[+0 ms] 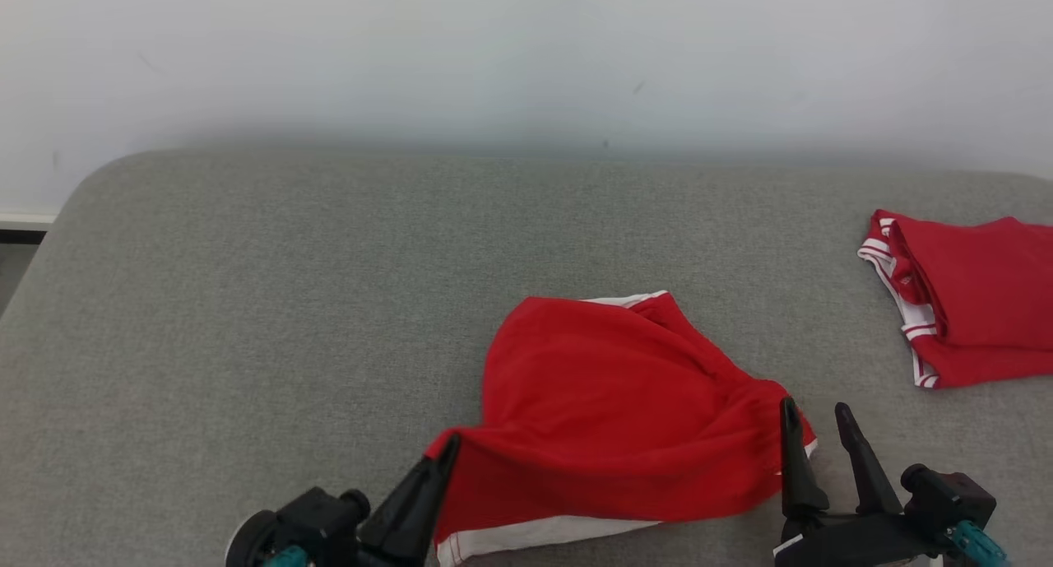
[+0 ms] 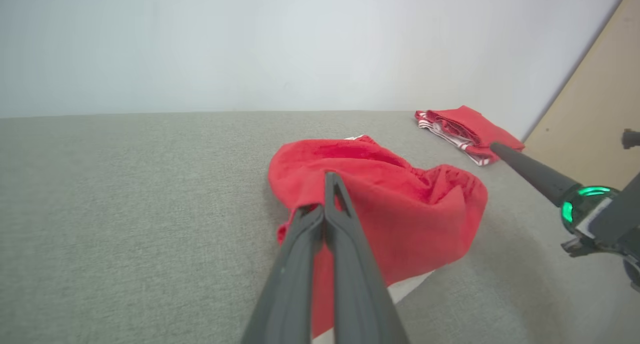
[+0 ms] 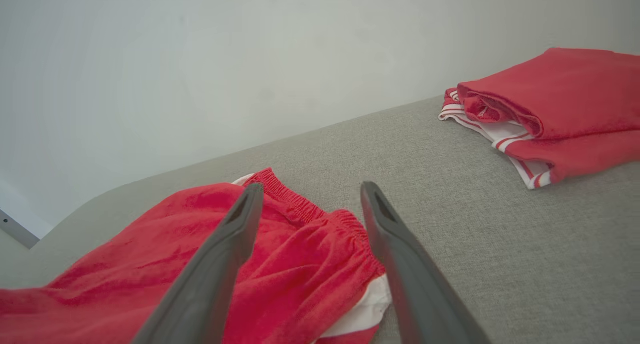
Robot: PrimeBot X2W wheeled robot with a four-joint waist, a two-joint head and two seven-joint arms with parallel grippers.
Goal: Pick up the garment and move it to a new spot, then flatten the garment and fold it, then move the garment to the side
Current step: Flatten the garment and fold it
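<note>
The red garment [image 1: 609, 402] lies crumpled near the front middle of the grey fabric-covered worktop [image 1: 247, 320]. The left end effector [image 1: 448, 450] is clenched on its near left corner, lifting that corner a little. The right end effector [image 1: 814, 415] stands released at the elastic waistband edge, one finger over cloth, one over bare worktop. A second, folded red garment [image 1: 971, 312] rests well apart, far right.

Plain indoor room, type unclear; reads as a test setup. Grey fabric-covered surface [image 1: 247, 304], rounded corner, against white wall [image 1: 494, 57]. Beige panel [image 2: 600, 109] to one side. Garment [image 1: 609, 386] and folded garment [image 1: 979, 304] lying on it.
</note>
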